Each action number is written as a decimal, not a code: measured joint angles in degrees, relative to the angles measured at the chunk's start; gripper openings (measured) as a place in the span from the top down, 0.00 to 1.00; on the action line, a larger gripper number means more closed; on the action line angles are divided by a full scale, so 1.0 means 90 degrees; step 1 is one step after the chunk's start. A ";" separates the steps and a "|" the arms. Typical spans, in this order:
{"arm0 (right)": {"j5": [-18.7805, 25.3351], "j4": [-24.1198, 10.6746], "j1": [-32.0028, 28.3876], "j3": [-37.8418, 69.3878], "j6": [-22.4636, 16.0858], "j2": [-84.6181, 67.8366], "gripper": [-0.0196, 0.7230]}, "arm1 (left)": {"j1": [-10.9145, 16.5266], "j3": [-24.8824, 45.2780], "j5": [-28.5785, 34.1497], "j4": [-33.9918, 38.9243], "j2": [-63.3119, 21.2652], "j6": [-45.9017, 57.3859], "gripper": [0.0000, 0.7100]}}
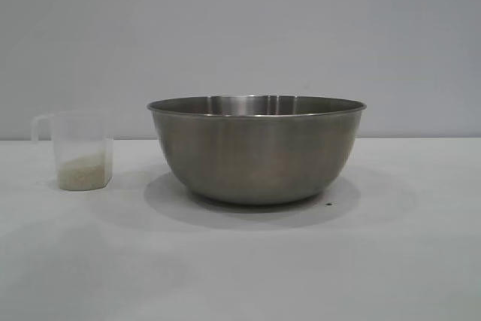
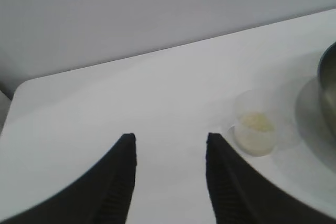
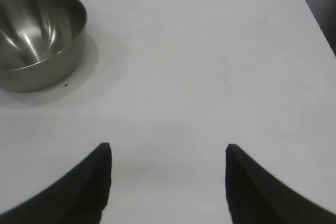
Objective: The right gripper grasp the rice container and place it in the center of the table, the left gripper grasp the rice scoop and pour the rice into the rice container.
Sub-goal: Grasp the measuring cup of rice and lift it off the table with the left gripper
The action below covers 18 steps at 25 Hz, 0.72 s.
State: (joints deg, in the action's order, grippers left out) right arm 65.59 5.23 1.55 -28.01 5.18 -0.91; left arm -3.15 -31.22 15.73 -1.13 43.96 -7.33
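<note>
Rice scoop [image 1: 79, 149], frosted, holds off-white rice [image 1: 84, 171]; left pincer [image 2: 168, 142] gapes empty.

Left gripper [image 2: 168, 142] and right gripper [image 3: 168, 153], both parted, empty, above the table.

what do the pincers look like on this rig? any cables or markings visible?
Left pincer and right pincer match: black, matte, two pointed tapering fingers each, with fine ribbing on the inner faces. No cables or markings in view; the arms themselves are out of frame.
</note>
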 joint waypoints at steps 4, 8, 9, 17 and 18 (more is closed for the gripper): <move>0.0000 0.0000 0.0000 0.0000 0.0000 0.0000 0.44 | 0.0000 0.0099 -0.0080 -0.0163 0.0000 -0.0207 0.62; 0.0000 0.0000 0.0000 0.0000 0.0000 0.0000 0.44 | 0.0000 0.0308 0.0547 -0.0368 0.0028 -0.0259 0.62; 0.0000 0.0000 0.0000 0.0000 0.0000 0.0000 0.44 | 0.0000 0.0318 0.0774 -0.0395 0.0059 -0.0299 0.62; 0.0000 0.0000 0.0000 0.0000 0.0000 0.0000 0.44 | 0.0000 0.0321 0.1052 -0.1393 0.0747 -0.1478 0.62; 0.0000 0.0000 0.0000 0.0000 0.0000 0.0000 0.44 | 0.0000 0.0321 0.1040 -0.1733 0.0866 -0.1753 0.62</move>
State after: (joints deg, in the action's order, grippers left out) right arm 65.59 5.23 1.55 -28.01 5.18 -0.91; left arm -3.15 -28.33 25.09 -16.72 51.75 -23.11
